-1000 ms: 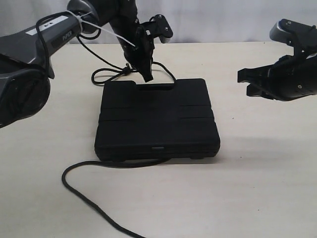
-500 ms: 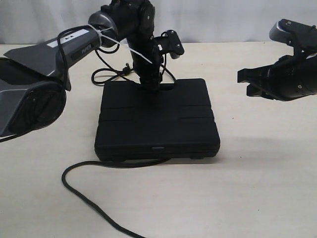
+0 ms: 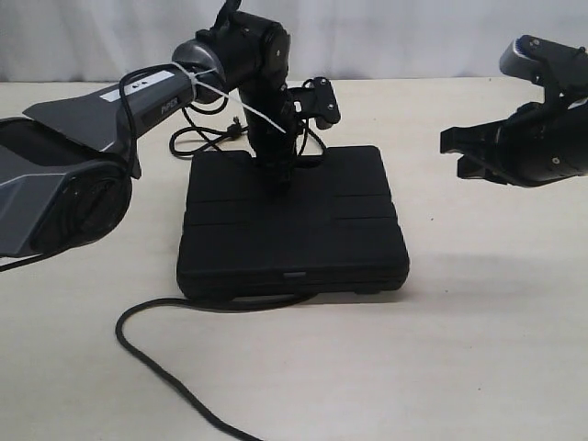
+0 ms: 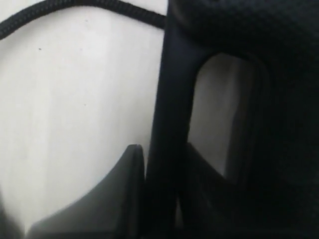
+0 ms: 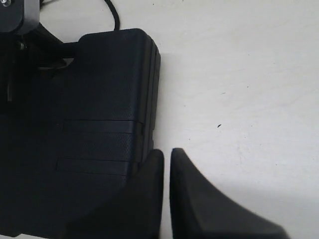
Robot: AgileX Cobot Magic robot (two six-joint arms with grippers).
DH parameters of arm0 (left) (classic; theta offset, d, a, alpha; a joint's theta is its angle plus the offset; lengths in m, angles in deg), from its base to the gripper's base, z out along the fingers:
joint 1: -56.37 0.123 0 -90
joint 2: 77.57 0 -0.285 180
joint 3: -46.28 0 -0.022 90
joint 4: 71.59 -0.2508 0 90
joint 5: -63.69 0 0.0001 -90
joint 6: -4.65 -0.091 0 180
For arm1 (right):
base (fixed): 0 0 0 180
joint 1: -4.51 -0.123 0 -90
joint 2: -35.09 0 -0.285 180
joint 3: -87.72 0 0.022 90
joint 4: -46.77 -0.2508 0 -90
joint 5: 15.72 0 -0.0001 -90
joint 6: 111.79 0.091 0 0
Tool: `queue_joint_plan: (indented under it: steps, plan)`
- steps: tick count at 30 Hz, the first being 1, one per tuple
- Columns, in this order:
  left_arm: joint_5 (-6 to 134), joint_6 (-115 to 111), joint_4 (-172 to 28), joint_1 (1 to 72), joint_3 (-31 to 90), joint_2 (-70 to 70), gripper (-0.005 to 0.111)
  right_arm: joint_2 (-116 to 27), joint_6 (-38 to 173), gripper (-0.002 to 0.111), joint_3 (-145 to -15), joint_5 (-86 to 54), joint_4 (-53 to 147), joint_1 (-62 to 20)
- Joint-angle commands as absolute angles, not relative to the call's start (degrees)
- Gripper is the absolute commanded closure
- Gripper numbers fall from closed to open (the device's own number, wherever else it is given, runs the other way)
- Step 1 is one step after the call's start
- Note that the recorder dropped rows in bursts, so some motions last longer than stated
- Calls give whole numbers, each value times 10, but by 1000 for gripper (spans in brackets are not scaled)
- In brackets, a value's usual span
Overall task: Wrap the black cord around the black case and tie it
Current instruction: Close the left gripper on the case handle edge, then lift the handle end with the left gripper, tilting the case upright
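The left end effector (image 4: 163,149) pinches the handle (image 4: 169,99) of the black case (image 3: 289,220); the right end effector (image 5: 167,152) is pressed together.

Cream tabletop (image 3: 478,349); pale grey backdrop (image 3: 413,37)

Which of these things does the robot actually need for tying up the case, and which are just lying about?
Part of the job:
- black case
- black cord
- left claw, fingers either side of the case's handle bar
- right claw, shut, holding nothing

Just lying about:
- no spare item that I can see; the table only carries the rest
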State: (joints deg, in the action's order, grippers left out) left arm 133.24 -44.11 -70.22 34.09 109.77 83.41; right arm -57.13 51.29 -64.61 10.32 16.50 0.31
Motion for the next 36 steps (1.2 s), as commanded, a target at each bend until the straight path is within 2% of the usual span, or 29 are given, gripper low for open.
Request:
queue_joint_plan:
  steps: [1,25,32,36]
  plan:
    - [1337,-430,-735,338,1099,839,107,-573,508,104,-650,97,165,4]
    - [1337,-109,-754,338,1084,662,107,-556,508,104,-650,132,142,4]
    - [1337,-77,-754,338,958,608,107,-500,448,104,-650,125,149,-64]
    - [1337,-22,-754,338,925,591,107,-455,457,104,-642,107,208,-118]
